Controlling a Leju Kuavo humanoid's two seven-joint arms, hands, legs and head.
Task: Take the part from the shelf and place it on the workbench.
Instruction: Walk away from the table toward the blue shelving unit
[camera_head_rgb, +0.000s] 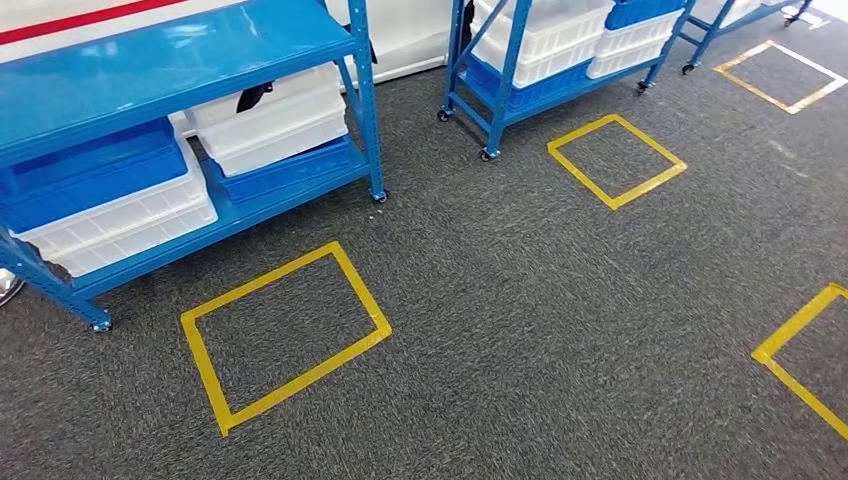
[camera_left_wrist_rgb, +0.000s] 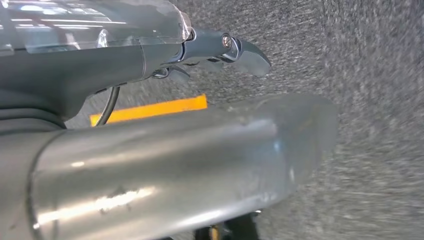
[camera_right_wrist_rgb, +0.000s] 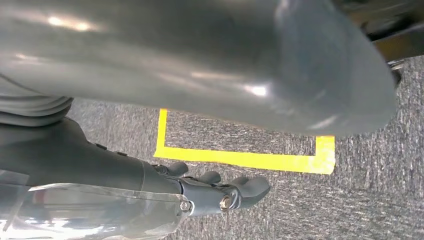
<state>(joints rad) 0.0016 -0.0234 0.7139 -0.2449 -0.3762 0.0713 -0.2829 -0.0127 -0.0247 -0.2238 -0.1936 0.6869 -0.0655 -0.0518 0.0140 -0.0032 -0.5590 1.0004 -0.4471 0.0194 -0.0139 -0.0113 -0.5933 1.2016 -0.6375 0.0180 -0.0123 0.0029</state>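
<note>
Both of my hands hung empty over the carpet, left hand and right hand, fingers loosely extended. I judged the approach step in hand. No part was identifiable on the blue shelf; its white bins needed closer inspection.

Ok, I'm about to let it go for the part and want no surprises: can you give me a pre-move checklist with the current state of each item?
1. Shelf in sight: ok, the near blue shelf stands ahead to the left.
2. Bins on it: ok, white bins and blue bins sit on its levels.
3. Part located: cannot tell, bin contents are hidden.
4. Left hand free: ok, fingers apart over the carpet, nothing held.
5. Right hand free: ok, holds nothing.
6. Workbench located: cannot tell.
</note>
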